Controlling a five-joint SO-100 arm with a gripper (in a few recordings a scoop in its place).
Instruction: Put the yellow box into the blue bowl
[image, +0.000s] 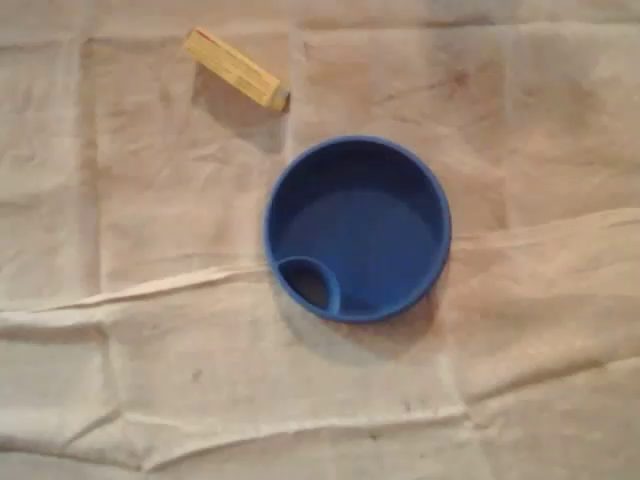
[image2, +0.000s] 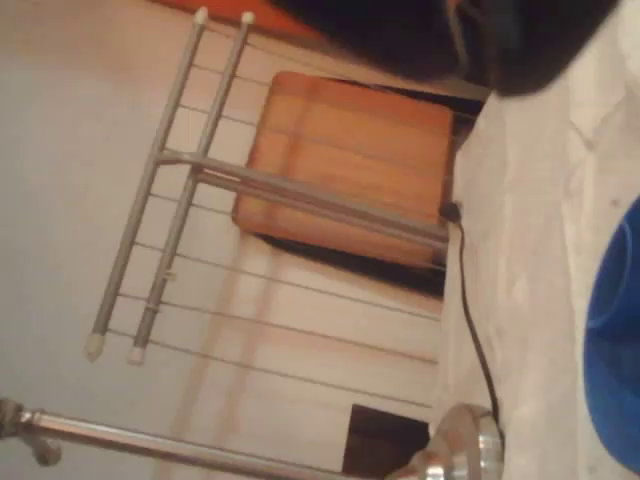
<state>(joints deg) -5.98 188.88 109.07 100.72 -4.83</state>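
Yellow box lies slanted on the cloth-covered worktop, up-left of the blue bowl in the overhead view, apart from it. The wrist view is rolled sideways, so I cannot tell the pincer's state.

Creased beige cloth on table. Wrist view: grey metal rack, wooden seat, black cable, pale floor.

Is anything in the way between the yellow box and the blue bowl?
No, nothing visible. Only bare, wrinkled cloth lies between the yellow box and the blue bowl, and the bowl is empty.
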